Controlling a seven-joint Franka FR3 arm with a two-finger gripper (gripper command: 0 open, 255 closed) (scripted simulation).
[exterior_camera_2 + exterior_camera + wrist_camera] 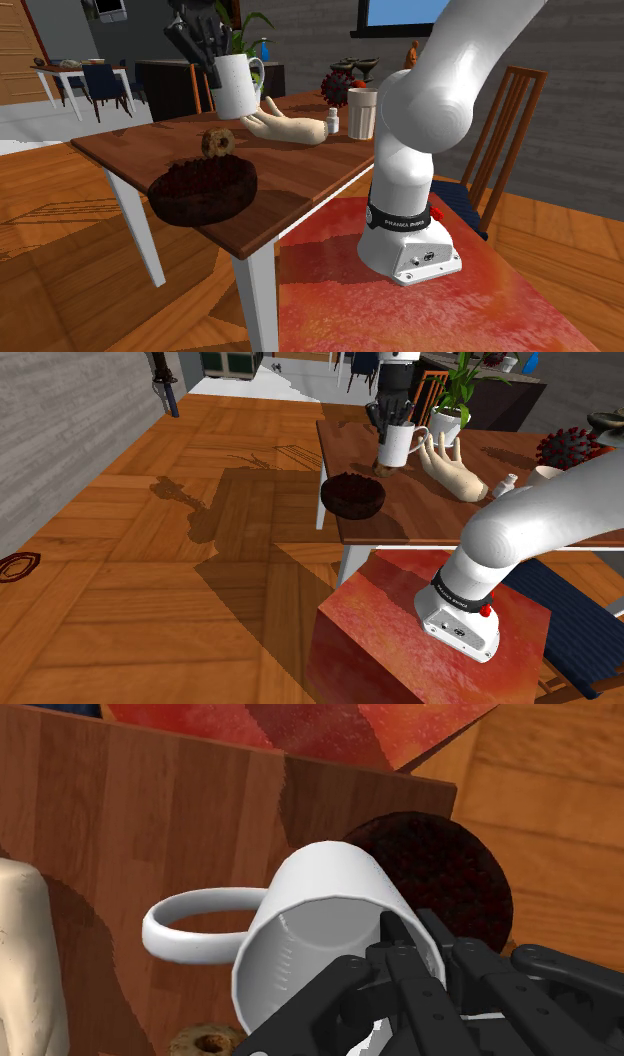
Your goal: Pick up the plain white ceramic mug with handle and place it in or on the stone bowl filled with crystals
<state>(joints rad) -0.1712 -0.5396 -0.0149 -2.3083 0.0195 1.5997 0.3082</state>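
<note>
The jaws are clenched on the rim of the white mug, held above the surface; moving it to the dark bowl remains.

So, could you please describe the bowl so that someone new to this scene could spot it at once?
Find the wooden table on white legs beside the red stand. At the table's corner towards the shoulder view's left lies the bowl, close to the edge. It is dark, low and rough, whereas the white mug and the hand model near it are pale.
</note>
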